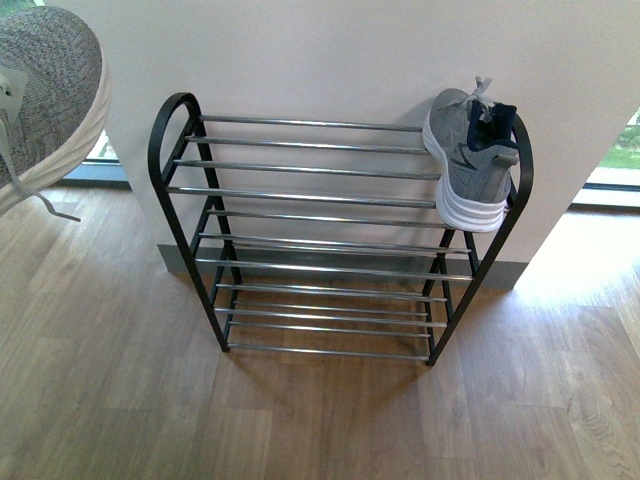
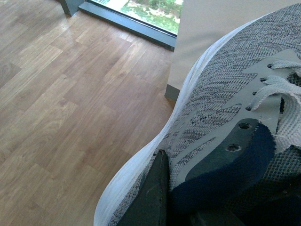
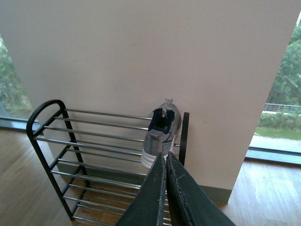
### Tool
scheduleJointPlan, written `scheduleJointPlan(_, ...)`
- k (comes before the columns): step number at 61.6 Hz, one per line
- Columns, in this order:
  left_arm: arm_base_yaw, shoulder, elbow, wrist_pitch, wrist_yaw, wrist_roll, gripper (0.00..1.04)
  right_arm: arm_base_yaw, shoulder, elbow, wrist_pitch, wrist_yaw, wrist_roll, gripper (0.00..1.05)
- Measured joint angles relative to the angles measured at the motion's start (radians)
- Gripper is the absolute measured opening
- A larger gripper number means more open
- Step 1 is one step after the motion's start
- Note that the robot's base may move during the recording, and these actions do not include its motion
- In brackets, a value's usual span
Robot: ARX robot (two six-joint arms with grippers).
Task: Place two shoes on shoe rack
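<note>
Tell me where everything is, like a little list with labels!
rack: shoe rack on the wood floor, against the wall
racked shoe: grey sneaker, top shelf, right end, tilted
held shoe: matching grey sneaker, up in the air, left of the rack
left fingers: shut on the held shoe
right fingers: shut, holding nothing
still to do: held shoe not yet on the rack
</note>
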Motion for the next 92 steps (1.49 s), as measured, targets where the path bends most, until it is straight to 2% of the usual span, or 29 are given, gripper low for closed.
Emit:
scheduleJointPlan(33,0.002,0.0,0.0,0.0,-0.006,0.0,0.02,0.0,0.0,0.0,0.0,-0.002,0.0,0.97)
scheduleJointPlan(92,0.0,-0.002,0.0,0.0,-0.007,0.003,0.02,0.002,-0.002,0.0,-0.003,-0.002,0.0,0.95)
